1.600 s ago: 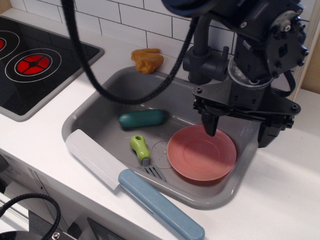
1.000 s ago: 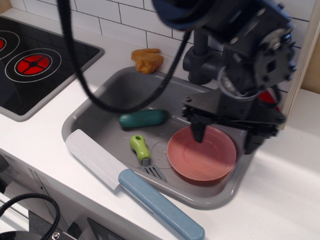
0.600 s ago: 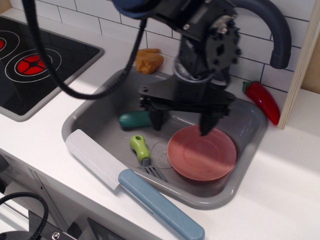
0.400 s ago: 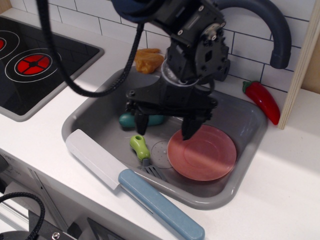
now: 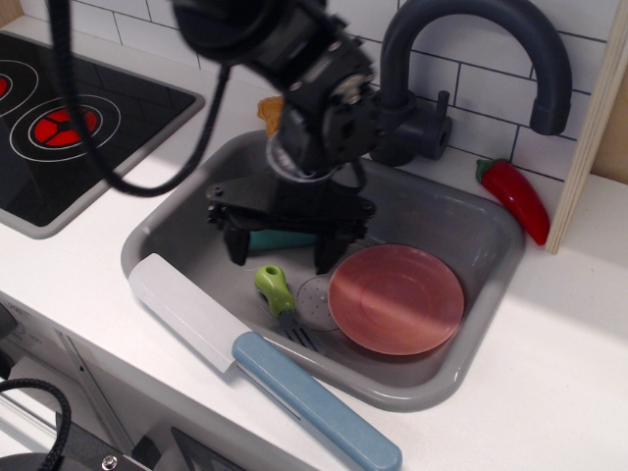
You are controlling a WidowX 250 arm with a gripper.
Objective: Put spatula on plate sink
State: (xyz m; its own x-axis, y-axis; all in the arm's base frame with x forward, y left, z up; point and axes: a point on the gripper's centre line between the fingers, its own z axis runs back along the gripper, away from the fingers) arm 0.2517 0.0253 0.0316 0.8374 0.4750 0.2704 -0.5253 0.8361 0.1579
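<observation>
The spatula lies in the sink, its lime-green handle toward the back left and its dark slotted head near the front wall. The salmon-pink plate sits on the basin floor to its right, with nothing on it. My gripper is open, its two dark fingers pointing down and spread wide. It hovers just above and behind the spatula's handle. The left fingertip is left of the handle and the right fingertip is between the handle and the plate.
A dark teal oblong object lies behind the gripper, partly hidden. A large white-bladed tool with a light blue handle rests along the sink's front rim. Dark faucet, red pepper, orange object and the stove stand around.
My gripper has swung left from above the plate's right side to above the spatula's handle and dropped lower. It stayed open. The faucet and red pepper are now uncovered.
</observation>
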